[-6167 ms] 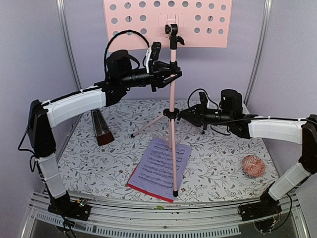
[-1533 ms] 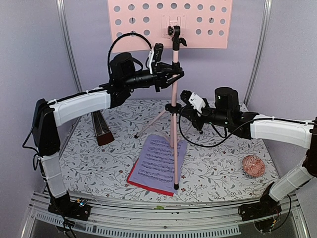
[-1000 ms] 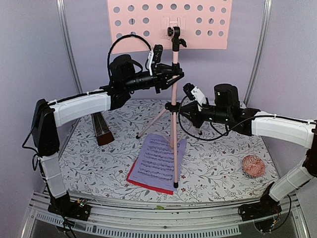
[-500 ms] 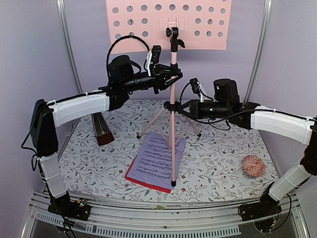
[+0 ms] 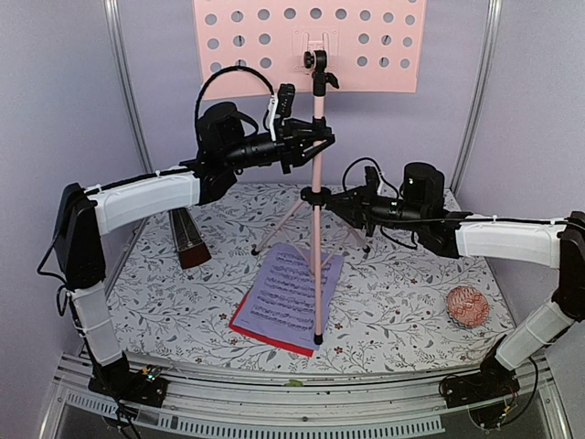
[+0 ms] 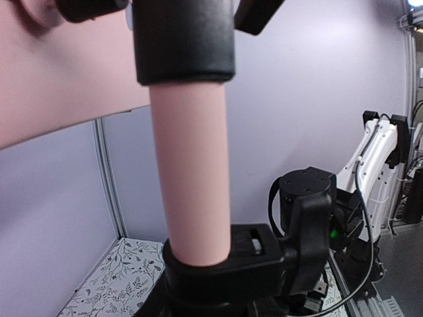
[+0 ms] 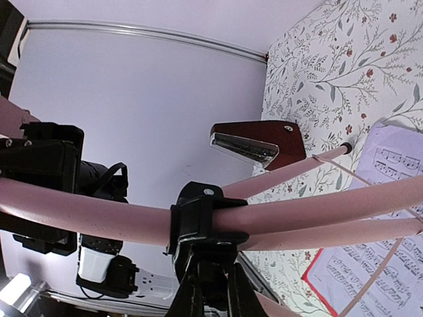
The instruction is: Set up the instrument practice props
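Arms [image 5: 146, 195] converge; left end effector [image 5: 319, 144] clamps stand [image 5: 316, 265] above right end effector [image 5: 330, 198].

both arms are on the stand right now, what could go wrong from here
1. The music stand carries its wide desk high on a thin pole. If the left gripper or the right gripper lets go before the legs sit flat, it may tip.
2. Its near leg crosses over the sheets, so sliding the stand could drag or crease them.
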Robot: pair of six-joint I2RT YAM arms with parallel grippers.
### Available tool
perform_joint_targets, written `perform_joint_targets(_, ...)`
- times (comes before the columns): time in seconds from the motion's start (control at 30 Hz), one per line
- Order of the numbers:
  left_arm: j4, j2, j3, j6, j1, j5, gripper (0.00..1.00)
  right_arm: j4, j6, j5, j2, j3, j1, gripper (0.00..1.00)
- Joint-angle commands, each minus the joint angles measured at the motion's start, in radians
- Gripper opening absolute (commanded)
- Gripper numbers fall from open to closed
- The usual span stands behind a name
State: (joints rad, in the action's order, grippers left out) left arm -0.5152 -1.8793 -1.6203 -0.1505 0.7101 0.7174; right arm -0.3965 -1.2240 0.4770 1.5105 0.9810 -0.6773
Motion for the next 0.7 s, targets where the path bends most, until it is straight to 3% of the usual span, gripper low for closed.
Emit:
perform_joint_targets(0.0,-0.036,0.028,0.008,0.007,0.028,0.001,0.00,-0.186,-0.194,0.087,0.015,-0.002,-0.037,0.00)
perform_joint_targets(0.1,-0.034,0.027,0.008,0.005,0.026,0.003,0.00,-0.131,-0.058,0.066,0.002,0.018,-0.032,0.01)
perform_joint_targets(0.3,-0.015,0.036,0.008,0.002,0.020,0.004,0.00,0.047,0.412,-0.113,-0.068,0.002,-0.025,0.30)
perform_joint_targets(0.43,-0.005,0.045,0.014,0.005,0.016,-0.001,0.00,0.052,0.656,-0.269,-0.127,-0.031,-0.024,0.48)
perform_joint_targets(0.5,-0.002,0.050,0.016,0.005,0.015,-0.004,0.00,0.046,0.760,-0.325,-0.143,-0.028,-0.023,0.52)
perform_joint_targets(0.67,0.002,0.054,0.016,0.003,0.015,-0.010,0.00,-0.010,1.050,-0.328,-0.164,-0.034,-0.021,0.64)
